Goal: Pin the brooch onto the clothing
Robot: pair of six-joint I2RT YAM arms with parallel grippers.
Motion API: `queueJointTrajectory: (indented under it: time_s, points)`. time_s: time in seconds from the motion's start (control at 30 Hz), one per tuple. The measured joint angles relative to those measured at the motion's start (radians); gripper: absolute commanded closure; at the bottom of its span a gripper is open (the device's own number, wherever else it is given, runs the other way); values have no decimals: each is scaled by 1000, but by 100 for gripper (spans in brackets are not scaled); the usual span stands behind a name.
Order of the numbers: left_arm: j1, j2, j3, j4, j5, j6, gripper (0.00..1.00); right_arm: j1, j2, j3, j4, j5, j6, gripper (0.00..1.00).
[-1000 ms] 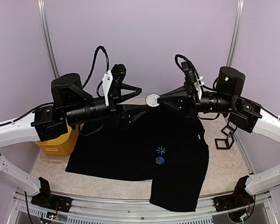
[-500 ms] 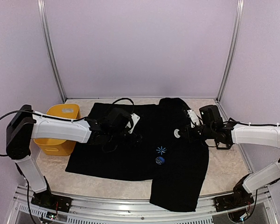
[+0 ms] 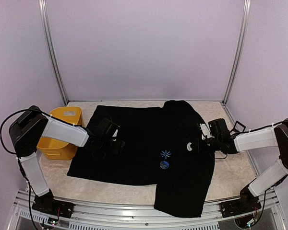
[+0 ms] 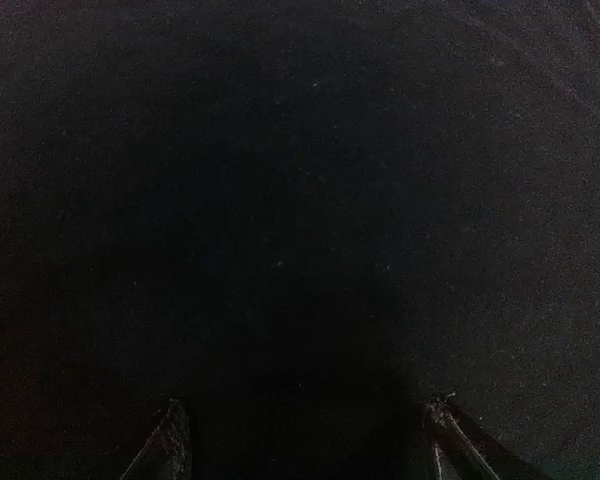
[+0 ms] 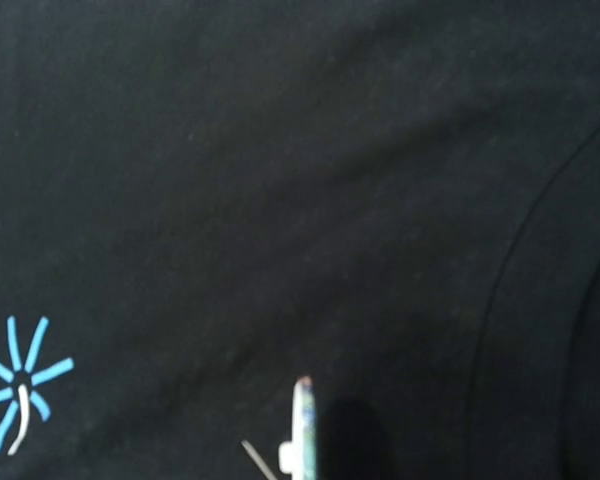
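The black T-shirt (image 3: 134, 143) lies spread flat on the table, with its light-blue starburst mark (image 3: 165, 154) on the chest. The mark also shows at the lower left of the right wrist view (image 5: 20, 385). My right gripper (image 3: 197, 145) is low over the shirt, right of the mark, and shut on a small white round brooch (image 3: 189, 146). In the right wrist view the brooch (image 5: 302, 430) stands edge-on, its pin (image 5: 255, 458) sticking out to the left; the fingers are out of frame. My left gripper (image 3: 117, 145) rests open and empty on the shirt's left half; its wrist view (image 4: 305, 440) shows only black fabric.
A small blue round badge (image 3: 164, 165) sits on the shirt just below the starburst. A yellow bin (image 3: 62, 136) stands at the left beside the hem. A black wire stand (image 3: 237, 128) is at the right edge, behind my right arm.
Both arms have come down from high above the table to the shirt. The right one brought the white brooch down beside the starburst. The left one slid leftward over the fabric.
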Motion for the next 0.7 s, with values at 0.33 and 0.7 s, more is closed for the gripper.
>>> queueJointTrajectory:
  time_s: [0.33,0.7]
  points:
    - [-193,46,185,-32,-106,227,25,-14,-18,28,-15,-6,-58,100]
    - [-303,306,594,-71,388,539,36,-14,-41,52,-14,-63,-127,100]
